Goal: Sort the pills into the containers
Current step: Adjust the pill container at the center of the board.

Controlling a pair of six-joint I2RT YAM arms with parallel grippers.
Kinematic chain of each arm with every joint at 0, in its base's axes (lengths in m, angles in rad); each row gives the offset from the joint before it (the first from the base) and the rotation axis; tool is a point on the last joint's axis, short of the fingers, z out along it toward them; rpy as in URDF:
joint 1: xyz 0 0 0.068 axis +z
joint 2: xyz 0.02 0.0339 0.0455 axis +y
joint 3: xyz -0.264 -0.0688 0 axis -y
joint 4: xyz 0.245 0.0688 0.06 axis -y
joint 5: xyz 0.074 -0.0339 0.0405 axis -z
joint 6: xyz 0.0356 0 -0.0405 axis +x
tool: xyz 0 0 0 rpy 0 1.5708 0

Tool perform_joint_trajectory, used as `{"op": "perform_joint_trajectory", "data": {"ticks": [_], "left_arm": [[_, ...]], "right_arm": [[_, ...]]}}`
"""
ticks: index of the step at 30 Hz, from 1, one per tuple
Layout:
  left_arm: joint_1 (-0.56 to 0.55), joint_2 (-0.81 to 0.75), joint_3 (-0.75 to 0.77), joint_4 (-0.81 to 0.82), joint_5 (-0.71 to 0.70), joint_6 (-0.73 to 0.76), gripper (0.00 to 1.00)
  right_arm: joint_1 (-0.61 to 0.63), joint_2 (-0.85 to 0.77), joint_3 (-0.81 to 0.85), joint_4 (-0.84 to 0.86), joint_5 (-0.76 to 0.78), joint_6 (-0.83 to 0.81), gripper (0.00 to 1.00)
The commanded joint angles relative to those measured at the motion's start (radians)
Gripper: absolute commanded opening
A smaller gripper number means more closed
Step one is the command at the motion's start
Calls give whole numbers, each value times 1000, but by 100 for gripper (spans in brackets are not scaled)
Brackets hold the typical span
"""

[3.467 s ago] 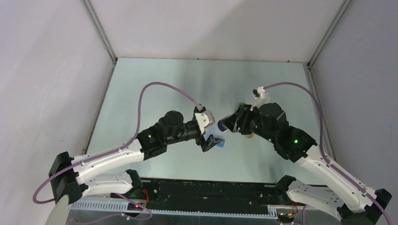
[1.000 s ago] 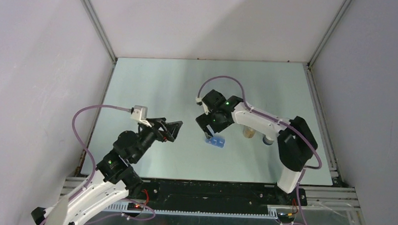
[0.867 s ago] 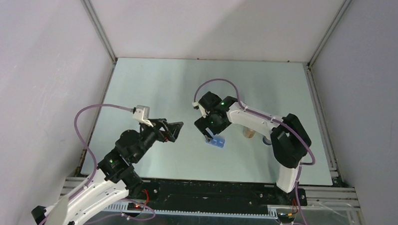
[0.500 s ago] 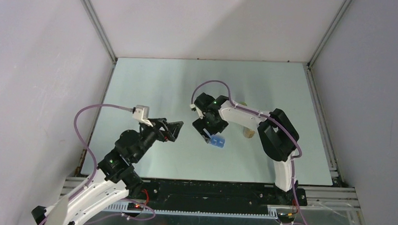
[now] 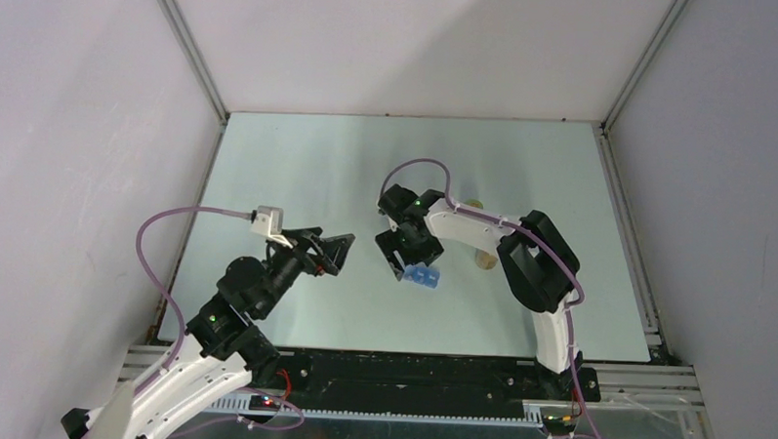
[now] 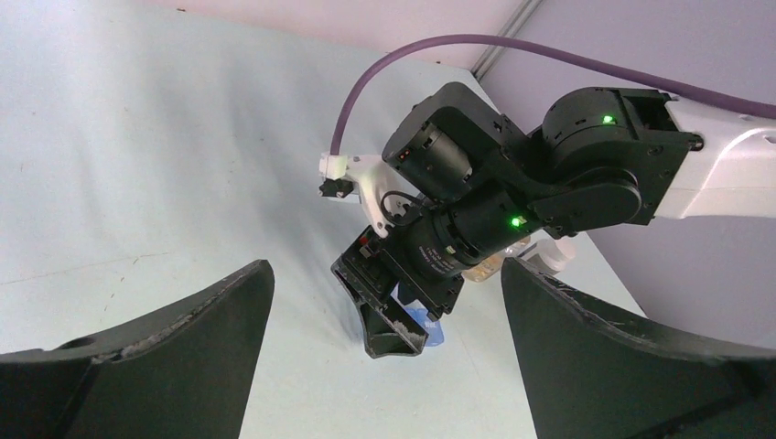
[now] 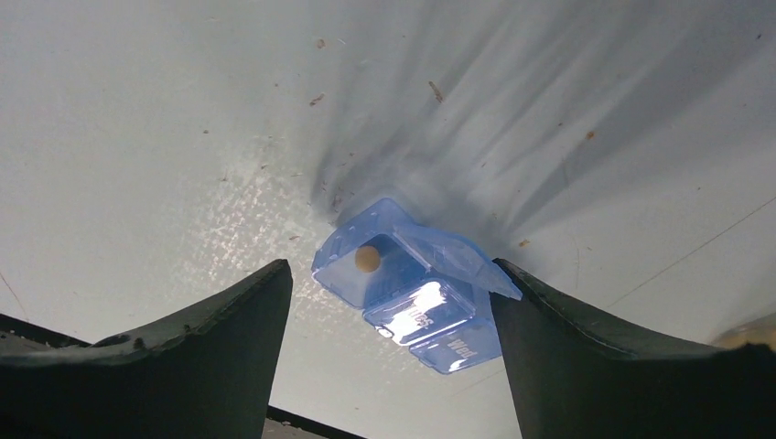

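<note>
Lying on the worktop (image 7: pixel 137 137) at mid-frame in the right wrist view, the pill organizer (image 7: pixel 412 293) runs its long axis from upper left to lower right. It is translucent blue; the upper-left compartment is open with a round tan pill (image 7: pixel 368 258) inside, and the lids marked "Tues" and "Wed" are down. The right fingers (image 7: pixel 183 357) stand apart either side of it; the left fingers (image 6: pixel 165 366) gape wide.

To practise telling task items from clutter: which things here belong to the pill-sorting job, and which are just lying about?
Job: blue pill organiser; brown pill in its open compartment; right fingers, open over it.
Not in use: left fingers, open, off to the side; small tan item beside the right arm, purpose unclear; purple cable.
</note>
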Motion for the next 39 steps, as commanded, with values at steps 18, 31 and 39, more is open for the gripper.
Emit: {"op": "perform_joint_trajectory", "data": {"ticks": [18,31,39], "left_arm": [[15,-41,-4,-4,0,0,99],[16,-61,-18,-14,4,-19,99],[16,-58,-2,-24,9,-20,99]], "right_arm": [[71,-164,-116,-21,210,391,80],[100,-189,-122,-9,302,359,87],[69,-144,-120,55,212,302,88]]}}
